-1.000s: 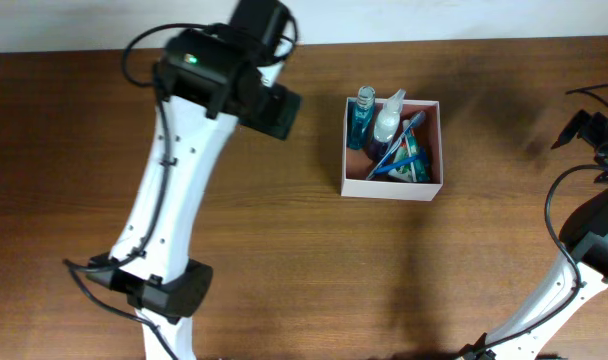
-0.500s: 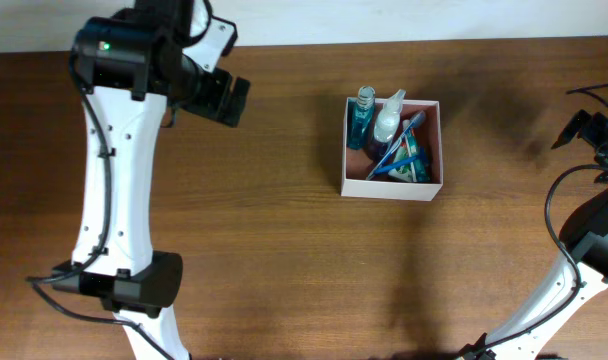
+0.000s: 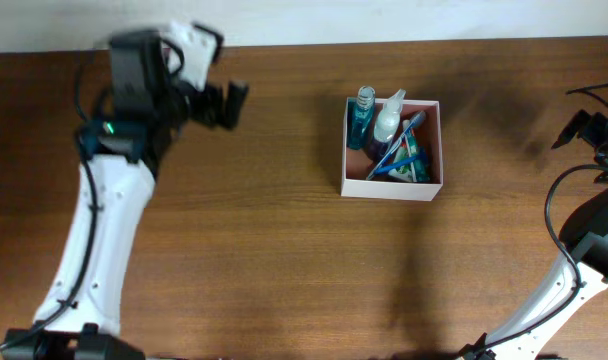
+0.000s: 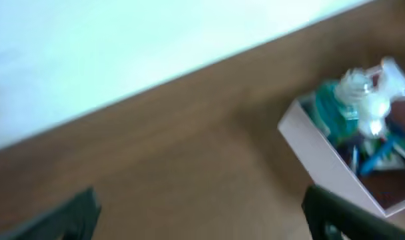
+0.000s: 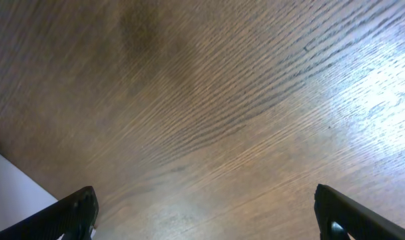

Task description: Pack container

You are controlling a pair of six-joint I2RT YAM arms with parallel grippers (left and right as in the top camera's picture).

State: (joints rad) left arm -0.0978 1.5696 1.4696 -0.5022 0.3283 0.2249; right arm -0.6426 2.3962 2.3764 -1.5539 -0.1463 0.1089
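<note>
The container [image 3: 346,150] is a square white-walled box with a pinkish inside, standing at the table's back centre. It holds a blue bottle [image 3: 361,118], a white spray bottle [image 3: 386,122], blue toothbrushes and a green packet [image 3: 409,165]. It also shows blurred in the left wrist view [image 4: 322,160]. My left gripper [image 3: 227,104] is open and empty, far left of the container. Its fingers are wide apart in the left wrist view [image 4: 202,217]. My right gripper [image 5: 206,213] is open and empty over bare wood. In the overhead view the left arm shows at the left side and the right arm [image 3: 594,130] at the right edge.
The white wall [image 4: 122,47] runs along the table's back edge. The brown wooden table [image 3: 284,260] stretches around the container. The right arm's cables [image 3: 554,210] hang at the right edge.
My left arm has swung left and back, away from the container, its gripper staying open. The right arm and the container have not moved.
</note>
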